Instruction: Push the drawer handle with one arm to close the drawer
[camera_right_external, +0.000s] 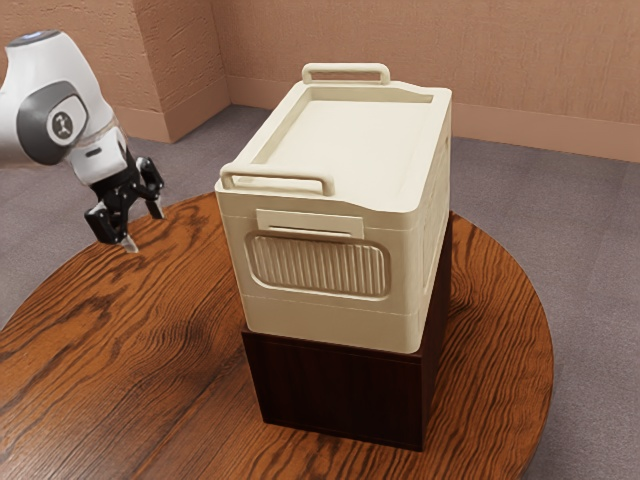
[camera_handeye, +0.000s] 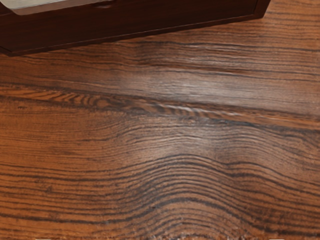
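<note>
gripper (camera_right_external: 144, 227) apart and empty, away from the drawer unit (camera_right_external: 335, 318), which sits on a dark block (camera_right_external: 335, 390) towards the table's (camera_right_external: 150, 330) far edge; pushing off-centre might twist it loose.

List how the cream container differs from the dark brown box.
The cream container has rounded corners; the dark brown box has sharp ones. The container's front has a ribbed panel, the box's is flat. The container sits on the box, the box on the wooden table. Both are blocky.
</note>
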